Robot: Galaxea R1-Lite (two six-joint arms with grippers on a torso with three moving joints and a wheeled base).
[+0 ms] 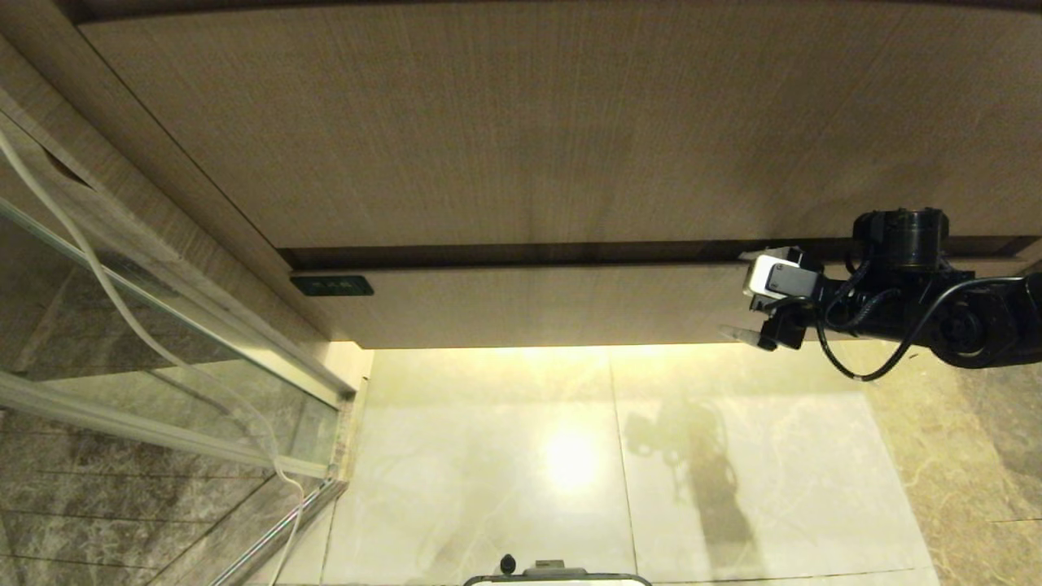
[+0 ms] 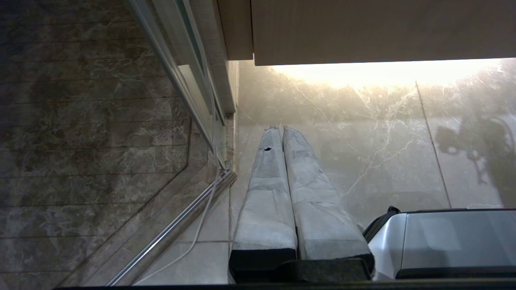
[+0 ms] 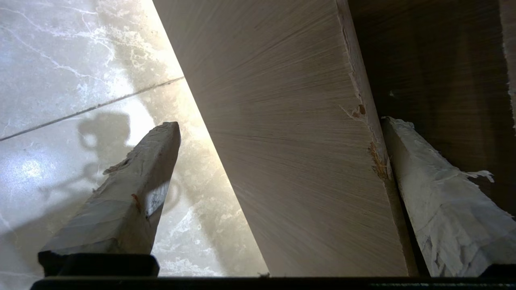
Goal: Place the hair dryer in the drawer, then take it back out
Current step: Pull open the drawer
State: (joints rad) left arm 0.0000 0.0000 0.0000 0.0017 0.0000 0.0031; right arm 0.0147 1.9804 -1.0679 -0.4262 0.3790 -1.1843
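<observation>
Taped fingers of my right gripper stood wide open, straddling the drawer front, one behind its top edge. Hair dryer nowhere visible. If that finger slipped out, my pull would likely fail.

Dim, warm-toned scene; light spills from beneath the drawer onto the glossy floor. Round glare spot on tile; arm shadow beside it. Focus adequate.
</observation>
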